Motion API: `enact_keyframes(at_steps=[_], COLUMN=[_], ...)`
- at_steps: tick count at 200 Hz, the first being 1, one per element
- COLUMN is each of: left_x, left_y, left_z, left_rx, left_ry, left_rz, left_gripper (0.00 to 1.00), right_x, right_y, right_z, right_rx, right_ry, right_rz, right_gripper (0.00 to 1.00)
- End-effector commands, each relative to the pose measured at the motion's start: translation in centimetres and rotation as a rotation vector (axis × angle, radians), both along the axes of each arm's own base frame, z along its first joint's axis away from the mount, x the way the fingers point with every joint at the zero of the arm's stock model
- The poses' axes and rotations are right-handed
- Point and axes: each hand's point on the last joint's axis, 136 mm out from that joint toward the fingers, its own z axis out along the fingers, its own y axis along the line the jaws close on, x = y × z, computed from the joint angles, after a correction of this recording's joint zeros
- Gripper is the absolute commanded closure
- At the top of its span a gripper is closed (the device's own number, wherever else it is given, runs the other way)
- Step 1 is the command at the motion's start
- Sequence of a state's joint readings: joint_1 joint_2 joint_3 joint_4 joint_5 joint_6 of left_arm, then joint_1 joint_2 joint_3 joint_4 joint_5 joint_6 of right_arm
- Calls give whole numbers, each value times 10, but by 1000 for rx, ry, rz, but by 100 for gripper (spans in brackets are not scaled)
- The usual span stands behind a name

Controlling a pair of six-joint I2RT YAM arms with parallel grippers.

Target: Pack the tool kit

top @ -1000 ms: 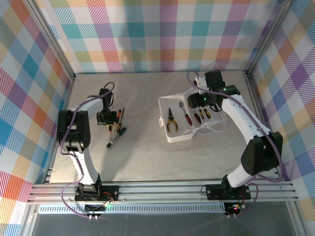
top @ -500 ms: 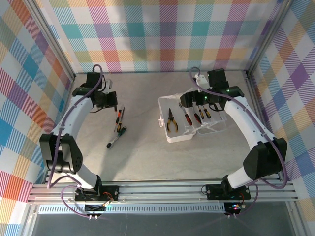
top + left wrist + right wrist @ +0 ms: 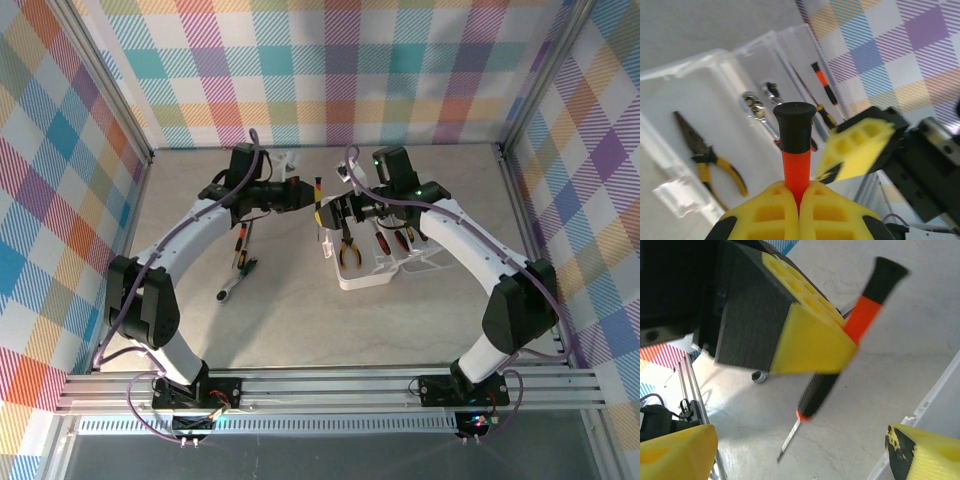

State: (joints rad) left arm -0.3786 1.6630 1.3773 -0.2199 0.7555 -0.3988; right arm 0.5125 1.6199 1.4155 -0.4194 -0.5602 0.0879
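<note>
Swung across since earlier, left gripper [image 3: 797,192] is clenched on orange-black screwdriver [image 3: 795,150], spread-open right gripper [image 3: 797,437] just beside; screwdriver could be knocked loose short of clear case [image 3: 720,62] if clipped.

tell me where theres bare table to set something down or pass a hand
Bare: the wide near stretch of table between the loose tools and the right arm, in front of the case; also the far right corner behind the case. Crowded: the case's left end, where the left gripper holds the screwdriver right by the open right gripper.
</note>
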Motion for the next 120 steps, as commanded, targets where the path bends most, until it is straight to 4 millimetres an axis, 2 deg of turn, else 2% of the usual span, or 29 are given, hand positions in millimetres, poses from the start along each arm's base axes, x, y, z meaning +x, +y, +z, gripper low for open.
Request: enact_keyframes(at_steps=[1, 20, 47, 89, 106, 115, 120], left_x=[0, -2, -3, -2, 1, 3, 5], left_y=[-16, -21, -27, -25, -10, 4, 13], left_z=[26, 27, 28, 23, 10, -2, -8], left_rx=[-98, -119, -178, -153, -17, 86, 144], left_ry=[-43, -42, -30, -33, -47, -49, -46], left_rz=[-45, -59, -78, -67, -16, 26, 52], left_gripper=[100, 100, 100, 100, 96, 87, 78], right_x=[5, 8, 12, 19, 22, 24, 26], right_y=[12, 13, 14, 6, -5, -15, -22], right_z=[18, 14, 12, 12, 15, 14, 13], right_rx=[56, 51, 47, 9, -25, -49, -66], right_ry=[-35, -30, -27, -55, -79, -81, -80], right_rz=[22, 13, 0, -56, -88, -109, -124], right_gripper=[18, 27, 46, 100, 100, 100, 100])
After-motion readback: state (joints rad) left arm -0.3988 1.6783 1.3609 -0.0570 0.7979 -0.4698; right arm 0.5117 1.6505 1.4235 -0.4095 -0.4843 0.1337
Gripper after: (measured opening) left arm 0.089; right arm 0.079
